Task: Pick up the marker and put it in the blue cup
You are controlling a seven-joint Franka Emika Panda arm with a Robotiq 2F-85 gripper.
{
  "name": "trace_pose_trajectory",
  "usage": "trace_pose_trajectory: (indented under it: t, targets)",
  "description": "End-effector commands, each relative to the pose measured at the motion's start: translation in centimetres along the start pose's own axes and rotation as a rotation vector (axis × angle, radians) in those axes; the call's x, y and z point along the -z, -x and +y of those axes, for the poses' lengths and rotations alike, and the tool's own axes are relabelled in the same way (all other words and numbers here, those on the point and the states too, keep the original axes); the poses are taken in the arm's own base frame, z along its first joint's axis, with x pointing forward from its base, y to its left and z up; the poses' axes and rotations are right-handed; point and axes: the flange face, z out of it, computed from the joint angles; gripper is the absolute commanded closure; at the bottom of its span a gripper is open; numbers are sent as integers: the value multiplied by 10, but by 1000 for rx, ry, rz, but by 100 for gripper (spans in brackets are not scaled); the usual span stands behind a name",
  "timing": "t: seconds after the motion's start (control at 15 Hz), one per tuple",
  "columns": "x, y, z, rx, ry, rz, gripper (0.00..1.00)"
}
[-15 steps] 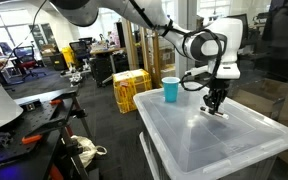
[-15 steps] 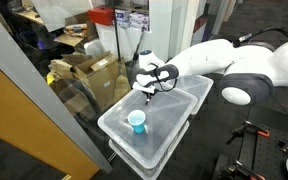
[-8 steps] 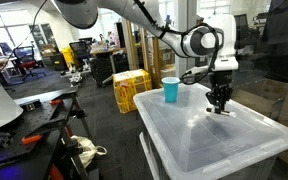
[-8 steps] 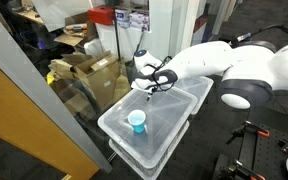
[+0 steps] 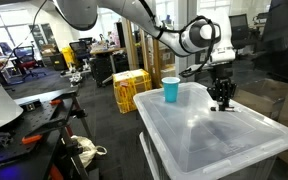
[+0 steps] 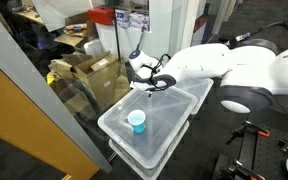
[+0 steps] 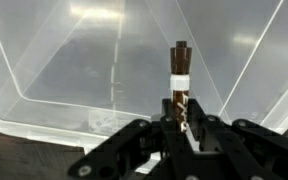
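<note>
The marker (image 7: 181,72) is in the robot's grip. In the wrist view it sticks straight out from between the two black fingers (image 7: 152,133). It is dark brown with a white band, and its dark end points away from the fingers. The gripper (image 7: 184,123) has its jaws closed tight on the lower end of the marker, one on each side, with only the marker between them.

In an exterior view the gripper (image 5: 222,100) points down over the far part of a big clear plastic bin (image 5: 219,145). The marker is too small to make out there, and I cannot tell if its tip touches the lid. In an exterior view from higher up, the gripper (image 6: 156,88) is over the back end of the bin (image 6: 172,125).

The blue cup (image 5: 171,90) stands upright on the bin lid, near one edge. It is apart from the gripper, not touching it. From higher up you can look down into the open top of the cup (image 6: 136,121).

The big white arm (image 5: 199,38) reaches in from above.

A yellow crate (image 5: 131,90) sits on the floor behind the bin. Brown cardboard boxes (image 6: 89,70) are stacked off to the side.
</note>
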Motion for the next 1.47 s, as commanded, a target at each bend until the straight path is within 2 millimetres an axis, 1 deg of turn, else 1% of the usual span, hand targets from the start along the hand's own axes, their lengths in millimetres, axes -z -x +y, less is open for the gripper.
trace_pose_trajectory:
  t: [0.0, 0.53, 1.13, 1.4]
  targets:
    - [20, -1, 0, -30, 46, 71, 95]
    - [39, 3, 9, -65, 174, 183, 95]
    - [47, 8, 15, -180, 236, 301, 95]
    - [49, 13, 17, -230, 249, 370, 95]
